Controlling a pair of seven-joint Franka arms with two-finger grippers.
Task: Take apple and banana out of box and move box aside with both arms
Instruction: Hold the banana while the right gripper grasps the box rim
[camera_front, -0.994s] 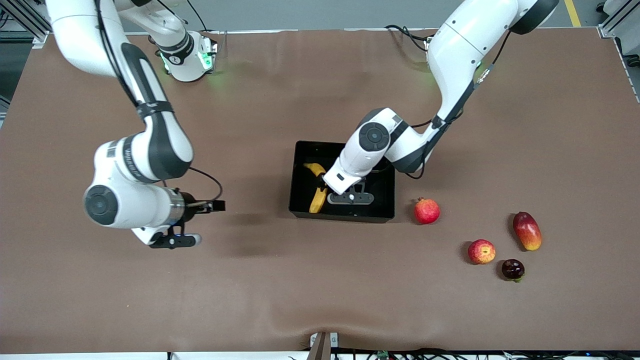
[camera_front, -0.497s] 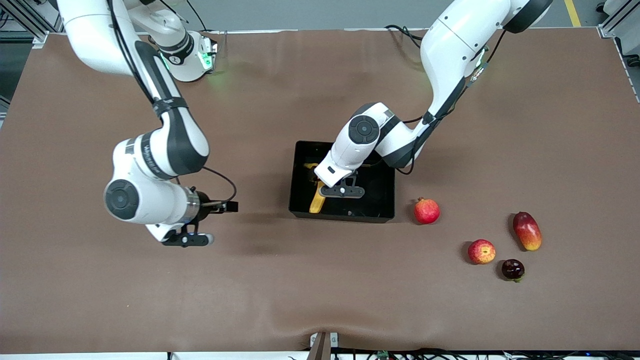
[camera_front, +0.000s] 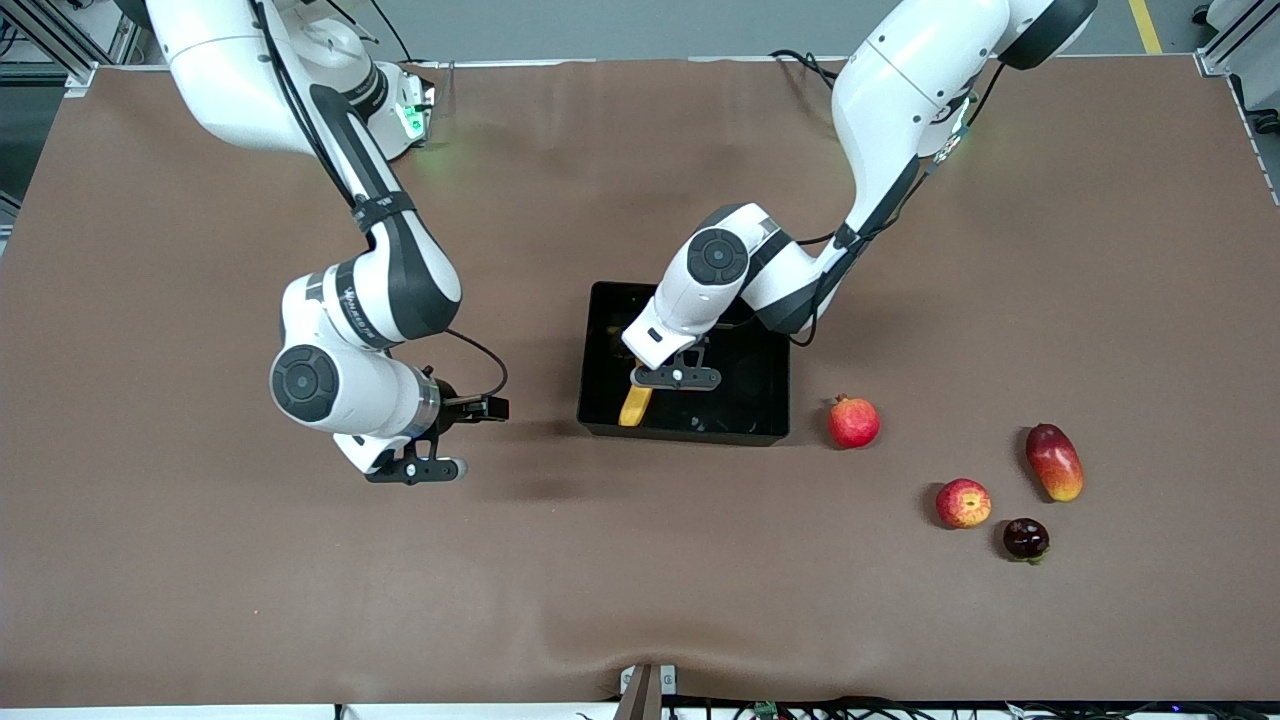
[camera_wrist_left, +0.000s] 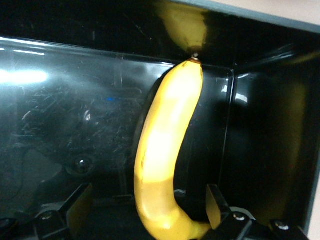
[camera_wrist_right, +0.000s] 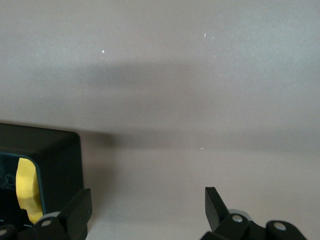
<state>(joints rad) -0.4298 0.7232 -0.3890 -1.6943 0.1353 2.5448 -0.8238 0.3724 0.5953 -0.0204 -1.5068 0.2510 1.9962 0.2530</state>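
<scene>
The black box (camera_front: 700, 434) sits mid-table. The yellow banana (camera_front: 634, 406) lies in it at the end toward the right arm, mostly hidden under the left gripper (camera_front: 675, 377). In the left wrist view the left gripper (camera_wrist_left: 145, 205) is open, its fingers apart on either side of the banana (camera_wrist_left: 162, 150) on the box floor (camera_wrist_left: 75, 100). The right gripper (camera_front: 415, 470) is open and empty over bare table beside the box. The right wrist view shows the right gripper (camera_wrist_right: 145, 210), a box corner (camera_wrist_right: 50, 150) and the banana's end (camera_wrist_right: 25, 190). The red-and-yellow apple (camera_front: 963, 503) lies toward the left arm's end, nearer the front camera.
A red pomegranate (camera_front: 853, 422) lies close beside the box toward the left arm's end. A red-to-yellow mango (camera_front: 1054, 461) and a small dark fruit (camera_front: 1025, 539) lie near the apple. The table is covered in brown cloth.
The right arm has swung across the table toward the box. The left gripper has shifted inside the box toward the banana and now stands over it.
</scene>
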